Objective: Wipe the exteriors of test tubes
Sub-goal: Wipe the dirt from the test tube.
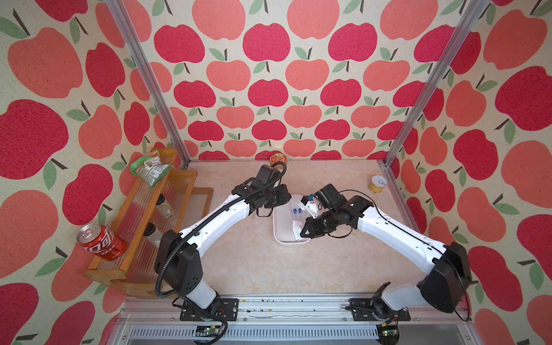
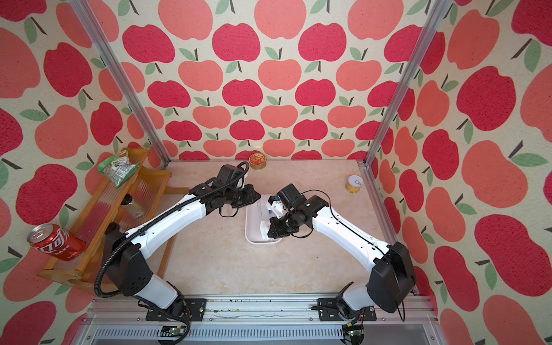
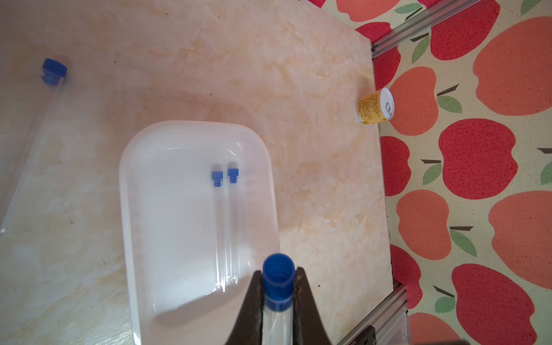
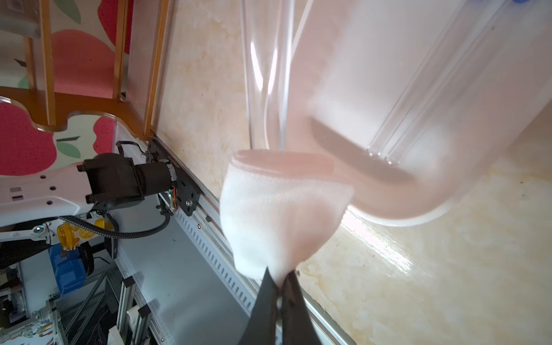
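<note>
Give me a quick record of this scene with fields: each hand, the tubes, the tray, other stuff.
Left hand: shut on a test tube at its blue-capped end
Right hand: shut on a white cloth folded around that tube's other end
Tray: white, holding two capped test tubes side by side
Fourth tube: blurred, off to one side of the tray; resting place unclear
Other: yellow tin near the table edge
</note>
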`<state>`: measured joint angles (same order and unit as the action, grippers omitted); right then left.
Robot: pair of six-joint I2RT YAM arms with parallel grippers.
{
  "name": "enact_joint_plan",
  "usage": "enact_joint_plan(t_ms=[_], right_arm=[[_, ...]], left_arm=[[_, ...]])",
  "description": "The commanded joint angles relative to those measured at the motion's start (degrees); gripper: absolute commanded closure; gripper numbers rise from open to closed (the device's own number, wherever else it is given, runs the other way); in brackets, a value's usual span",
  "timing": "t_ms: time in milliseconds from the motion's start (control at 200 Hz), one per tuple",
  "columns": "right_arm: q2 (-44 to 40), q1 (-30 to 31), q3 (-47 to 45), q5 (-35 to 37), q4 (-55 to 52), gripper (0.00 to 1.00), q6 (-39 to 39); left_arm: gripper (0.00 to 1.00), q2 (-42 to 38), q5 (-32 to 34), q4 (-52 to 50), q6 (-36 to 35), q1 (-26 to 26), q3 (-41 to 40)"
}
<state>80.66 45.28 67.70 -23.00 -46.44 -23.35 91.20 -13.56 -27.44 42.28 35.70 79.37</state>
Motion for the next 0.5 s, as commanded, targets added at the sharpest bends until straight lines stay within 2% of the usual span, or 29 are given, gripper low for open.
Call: enact_joint_plan(t_ms=[0,80,355,495], right_arm=[[-4.2,0.4,-3.7,6.3,-4.1,1.0,2.6],[-6.5,0.2,-5.3,13.4,-7.4,1.0,3.2],[-10.6,-1.5,-5.8,27.8,-12.3,1.0,2.2],[-13.5,-3.2,-7.3,28.0,-11.8,1.0,2.0]], left_arm=[[0.88,1.6,-0.2,-2.0,-1.8,-0.3,3.0],[0.88,3.4,0.0,-3.0,-2.6,-0.5,4.2],[0.89,11.6,2.0,-7.6,-5.9,-0.5,10.8],[0.89,15.8,3.1,-9.1,-7.3,-0.5,13.3]])
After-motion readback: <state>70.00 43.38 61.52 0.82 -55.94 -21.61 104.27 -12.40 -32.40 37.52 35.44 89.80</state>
